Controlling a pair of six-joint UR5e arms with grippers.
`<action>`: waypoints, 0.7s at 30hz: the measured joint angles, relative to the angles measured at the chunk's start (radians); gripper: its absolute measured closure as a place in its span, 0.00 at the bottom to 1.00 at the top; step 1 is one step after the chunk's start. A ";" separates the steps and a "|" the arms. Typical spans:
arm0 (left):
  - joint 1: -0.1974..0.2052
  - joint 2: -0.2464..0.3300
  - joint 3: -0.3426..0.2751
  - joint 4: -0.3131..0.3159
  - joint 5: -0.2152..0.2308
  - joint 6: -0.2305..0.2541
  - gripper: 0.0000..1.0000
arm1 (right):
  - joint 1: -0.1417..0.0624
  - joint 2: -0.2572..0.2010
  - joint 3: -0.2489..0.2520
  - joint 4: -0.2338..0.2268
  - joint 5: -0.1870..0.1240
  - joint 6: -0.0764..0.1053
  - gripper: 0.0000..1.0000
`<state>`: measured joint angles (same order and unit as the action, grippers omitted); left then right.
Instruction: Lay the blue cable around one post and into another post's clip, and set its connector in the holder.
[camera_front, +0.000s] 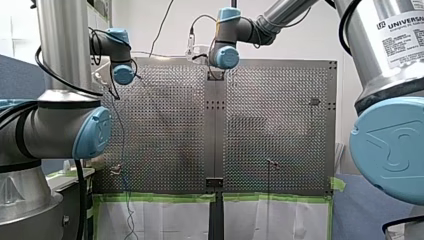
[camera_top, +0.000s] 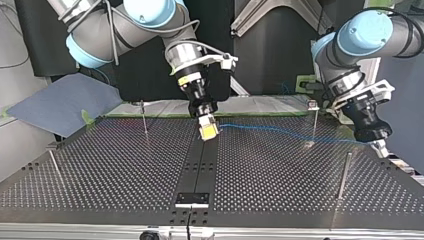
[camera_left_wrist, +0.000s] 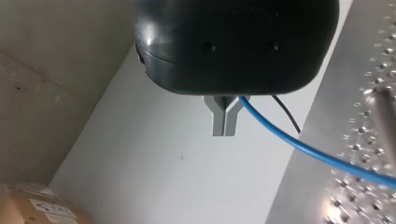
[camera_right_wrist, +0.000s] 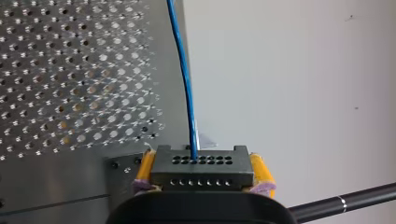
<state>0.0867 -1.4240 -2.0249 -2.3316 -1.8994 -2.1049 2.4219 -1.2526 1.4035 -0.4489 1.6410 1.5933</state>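
Yellow pads (camera_right_wrist: 258, 169) of my right gripper (camera_right_wrist: 201, 161) clamped on the black connector (camera_right_wrist: 201, 173), with the blue cable (camera_right_wrist: 184, 84) leaving its holed face. In the top view this gripper hangs just above the dark centre strip of the perforated table (camera_top: 280, 170), in the far half. Metal fingers (camera_left_wrist: 218, 123) of my left gripper (camera_left_wrist: 224, 130) closed tip to tip, cable issuing at the fork by their root; in the top view the cable runs rightward above the table, past a thin post (camera_top: 314, 122), to that gripper at the table's right edge.
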 joint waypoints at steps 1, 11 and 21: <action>0.005 -0.003 0.012 -0.005 0.010 -0.005 0.98 | 0.000 0.000 -0.004 0.000 -0.001 0.001 1.00; 0.072 -0.010 0.116 -0.067 0.052 -0.034 0.98 | -0.002 0.018 -0.044 0.010 -0.012 0.007 1.00; 0.167 -0.036 0.138 -0.082 0.143 -0.059 0.98 | 0.004 0.077 -0.111 0.036 -0.023 0.000 1.00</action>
<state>0.2533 -1.4595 -1.8871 -2.4139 -1.7560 -2.1639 2.4262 -1.1760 1.2926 -0.4132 1.6183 1.5934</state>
